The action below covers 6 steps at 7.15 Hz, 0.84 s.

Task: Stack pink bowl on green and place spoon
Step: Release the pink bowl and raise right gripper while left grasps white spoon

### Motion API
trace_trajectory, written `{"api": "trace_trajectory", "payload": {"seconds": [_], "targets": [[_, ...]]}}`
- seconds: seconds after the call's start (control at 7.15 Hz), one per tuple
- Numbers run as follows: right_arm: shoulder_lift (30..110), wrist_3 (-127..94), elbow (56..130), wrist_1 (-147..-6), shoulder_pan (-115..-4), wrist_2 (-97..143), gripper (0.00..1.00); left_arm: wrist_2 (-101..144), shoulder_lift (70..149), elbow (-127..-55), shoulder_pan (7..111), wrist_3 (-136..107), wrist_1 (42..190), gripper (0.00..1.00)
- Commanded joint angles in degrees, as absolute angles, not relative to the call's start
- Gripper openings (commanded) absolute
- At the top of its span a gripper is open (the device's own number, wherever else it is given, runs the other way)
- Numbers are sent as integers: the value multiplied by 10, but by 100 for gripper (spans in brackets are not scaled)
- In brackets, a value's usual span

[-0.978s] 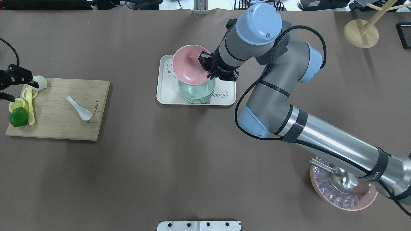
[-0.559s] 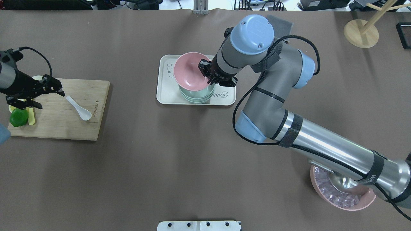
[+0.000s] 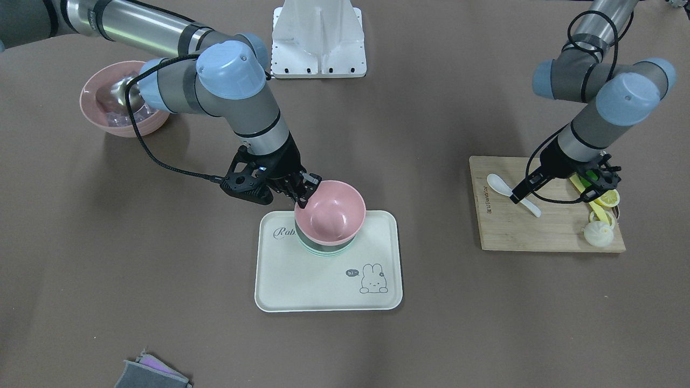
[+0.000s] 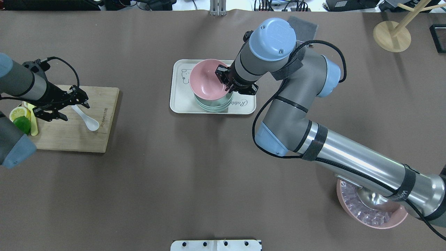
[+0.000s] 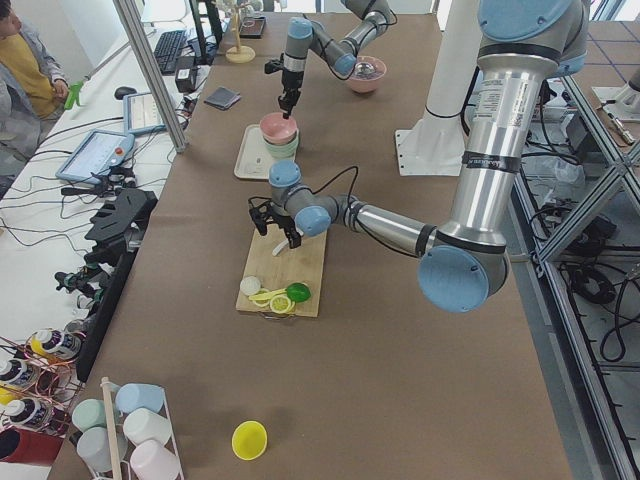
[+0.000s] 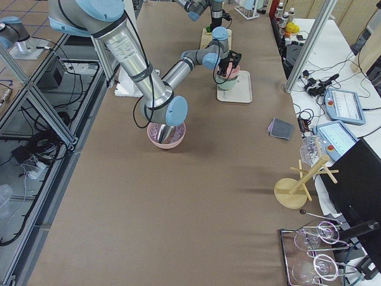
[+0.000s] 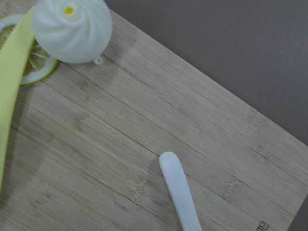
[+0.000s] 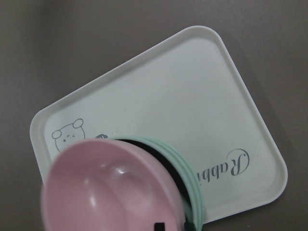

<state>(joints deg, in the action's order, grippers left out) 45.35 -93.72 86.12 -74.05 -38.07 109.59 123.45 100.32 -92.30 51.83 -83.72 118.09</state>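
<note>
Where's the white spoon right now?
The white spoon lies on the wooden cutting board at the overhead view's left, on the robot's left side, its handle end right by the open left tool.

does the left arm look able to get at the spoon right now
Likely yes: the left gripper hangs open right over the handle of the spoon on the board. Nothing lies between them, and the lime sits off to the side.
</note>
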Motion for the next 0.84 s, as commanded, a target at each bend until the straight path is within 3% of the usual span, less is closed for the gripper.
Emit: {"api": "trace_trajectory", "payload": {"seconds": [0.0, 0.14, 0.28, 0.42, 0.7], "targets": [[456, -935, 878, -742, -387, 1088, 100, 1234, 1012, -915, 510, -845, 1180, 70], [491, -933, 925, -745, -408, 1111, 100, 1225, 1023, -904, 505, -860, 1182, 58], [530, -930, 967, -744, -443, 1158, 100, 1215, 1026, -902, 503, -866, 1182, 35], [547, -918, 982, -744, -463, 1180, 100, 1215, 1025, -901, 503, -866, 1182, 0], [555, -911, 988, -746, -481, 1193, 100, 1222, 1026, -905, 504, -867, 1180, 0]]}}
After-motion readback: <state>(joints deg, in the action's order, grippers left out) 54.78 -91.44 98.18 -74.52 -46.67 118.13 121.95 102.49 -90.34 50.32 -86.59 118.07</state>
